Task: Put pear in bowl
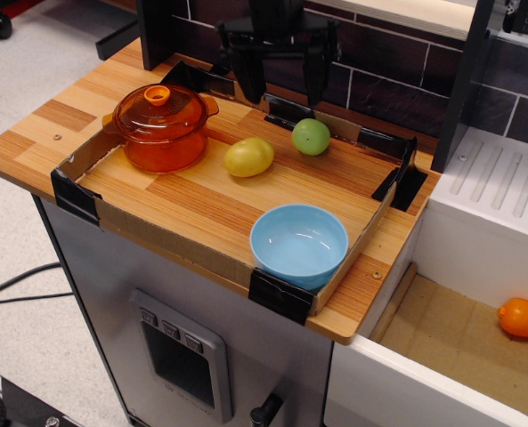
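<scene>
The light-green pear [311, 136] sits on the wooden counter near the back wall. The light-blue bowl [299, 244] stands empty at the front right corner of the cardboard-edged area. My black gripper [282, 92] hangs open at the back, above and a little left of the pear, its two fingers [251, 76] spread wide and holding nothing.
A transparent orange lidded pot [160, 124] stands at the left. A yellow lemon-like fruit [248, 157] lies between the pot and the pear. An orange vegetable [523, 318] lies in the lower compartment at the right. A low cardboard rim [157, 233] borders the work area.
</scene>
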Controlling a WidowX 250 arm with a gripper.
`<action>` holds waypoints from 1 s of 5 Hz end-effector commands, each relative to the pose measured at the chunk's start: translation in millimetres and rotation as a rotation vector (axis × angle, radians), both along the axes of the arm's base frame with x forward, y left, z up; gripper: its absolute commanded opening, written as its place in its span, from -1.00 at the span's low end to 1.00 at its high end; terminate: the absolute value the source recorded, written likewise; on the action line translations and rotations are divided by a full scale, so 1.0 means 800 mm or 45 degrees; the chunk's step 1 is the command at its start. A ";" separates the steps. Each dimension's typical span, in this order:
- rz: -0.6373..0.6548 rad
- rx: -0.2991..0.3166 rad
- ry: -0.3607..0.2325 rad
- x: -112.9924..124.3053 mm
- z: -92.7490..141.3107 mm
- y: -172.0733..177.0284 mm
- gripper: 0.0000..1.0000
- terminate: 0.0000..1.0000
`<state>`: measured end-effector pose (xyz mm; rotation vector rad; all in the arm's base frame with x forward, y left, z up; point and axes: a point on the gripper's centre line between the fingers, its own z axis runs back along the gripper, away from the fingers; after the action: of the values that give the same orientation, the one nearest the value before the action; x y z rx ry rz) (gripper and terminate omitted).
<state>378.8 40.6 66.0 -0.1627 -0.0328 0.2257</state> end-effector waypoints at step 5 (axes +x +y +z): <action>-0.086 0.106 -0.069 0.028 -0.026 -0.008 1.00 -1.00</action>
<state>392.6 33.6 23.8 -0.0918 -0.0314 0.1505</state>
